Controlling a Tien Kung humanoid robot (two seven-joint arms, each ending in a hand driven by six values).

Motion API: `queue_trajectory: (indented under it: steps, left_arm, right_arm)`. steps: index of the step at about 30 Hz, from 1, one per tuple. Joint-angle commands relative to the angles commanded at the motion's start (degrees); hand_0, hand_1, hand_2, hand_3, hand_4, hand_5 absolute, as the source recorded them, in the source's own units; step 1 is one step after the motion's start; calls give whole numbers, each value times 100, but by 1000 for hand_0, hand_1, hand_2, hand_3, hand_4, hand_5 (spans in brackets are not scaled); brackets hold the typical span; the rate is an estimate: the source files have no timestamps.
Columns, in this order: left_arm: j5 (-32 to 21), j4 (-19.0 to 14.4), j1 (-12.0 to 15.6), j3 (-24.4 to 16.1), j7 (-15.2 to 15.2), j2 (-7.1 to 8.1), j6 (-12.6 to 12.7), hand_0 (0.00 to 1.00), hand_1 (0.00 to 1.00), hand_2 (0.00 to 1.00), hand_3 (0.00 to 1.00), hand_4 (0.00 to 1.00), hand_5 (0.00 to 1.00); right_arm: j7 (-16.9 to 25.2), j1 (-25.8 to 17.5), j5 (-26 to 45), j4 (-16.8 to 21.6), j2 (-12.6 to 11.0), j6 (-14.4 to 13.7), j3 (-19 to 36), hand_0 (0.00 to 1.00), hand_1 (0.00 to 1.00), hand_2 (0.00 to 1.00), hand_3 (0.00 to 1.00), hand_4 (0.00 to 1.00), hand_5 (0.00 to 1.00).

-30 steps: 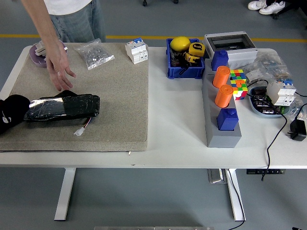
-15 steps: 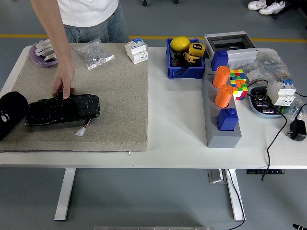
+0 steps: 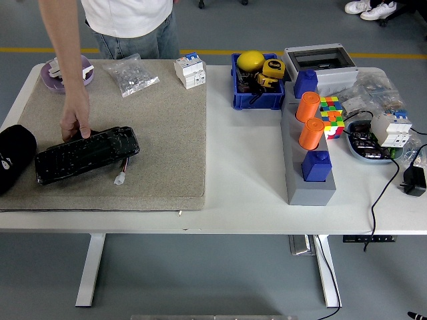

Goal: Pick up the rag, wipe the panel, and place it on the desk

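Note:
The panel (image 3: 87, 155) is a long, glossy black slab lying tilted on the beige mat (image 3: 167, 140), with a white plug on a short wire (image 3: 120, 177) at its near side. A person at the far side rests a hand (image 3: 73, 124) on the panel's far left edge. A black rounded shape with a white mark (image 3: 13, 157) sits at the picture's left edge beside the panel's left end; I take it for my left hand, and its fingers do not show. I cannot make out a separate rag.
On the mat's far side are a purple dish (image 3: 65, 70), a bag of small parts (image 3: 130, 75) and a breaker (image 3: 189, 70). To the right stand a blue bin (image 3: 257, 85), a grey block with orange cylinders (image 3: 309, 157), a cube (image 3: 331, 113) and cables (image 3: 387, 180).
The person's hand came down on the panel and turned it, so its right end now lies farther from me. The black shape at the left edge drew back off the panel's left end.

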Motion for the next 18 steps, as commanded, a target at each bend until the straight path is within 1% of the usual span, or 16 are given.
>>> queue_trajectory:
  steps: [2,3,6,7,8,9,10,12,14,16,18]
  left_arm:
    - [174,-138,80,-201,85,4,26,241,246,611,528,40,2]
    - [288,-251,135,-347,135,5,38,234,194,607,493,24,2]
    - [548,-607,315,-687,285,14,63,234,194,607,493,24,2]
    - [579,-659,335,-725,301,14,66,234,194,607,493,24,2]
    - [712,-842,442,-852,378,22,113,234,194,607,493,24,2]
    - [839,-1014,541,-955,462,30,142,222,158,603,472,15,2]
    - [974,-1222,637,-1036,546,38,160,222,158,603,472,15,2]
    - [1186,-1580,815,-1111,693,62,192,222,158,603,472,15,2]
    - [1387,-1902,970,-1105,854,90,200,222,158,603,472,15,2]
    - [1516,-2182,1111,-1069,1016,93,186,224,158,605,466,14,2]
    - [1560,-2356,1228,-1028,1113,76,182,224,158,605,466,14,2]
  right_arm:
    - [-3,4,-1,-5,2,3,-7,735,473,708,700,998,586]
    - [-5,4,0,-6,3,6,-11,734,473,708,706,998,589]
    - [-5,0,7,-12,4,8,-12,734,473,708,706,998,589]
    - [-5,-1,7,-12,4,9,-13,734,473,708,706,998,589]
    - [-4,-6,7,-12,5,7,-4,734,473,708,706,998,589]
    - [-5,-8,6,-12,5,9,-6,734,473,709,708,998,595]
    - [-7,-8,5,-12,5,11,-10,734,473,709,708,998,595]
    - [-3,-10,2,-17,7,7,9,734,473,709,708,998,595]
    - [-3,-13,-5,-16,7,9,18,734,473,709,708,998,595]
    - [-5,-13,-8,-17,3,12,21,734,473,709,709,998,597]
    - [-2,-12,-14,-16,1,8,30,734,473,709,709,998,597]
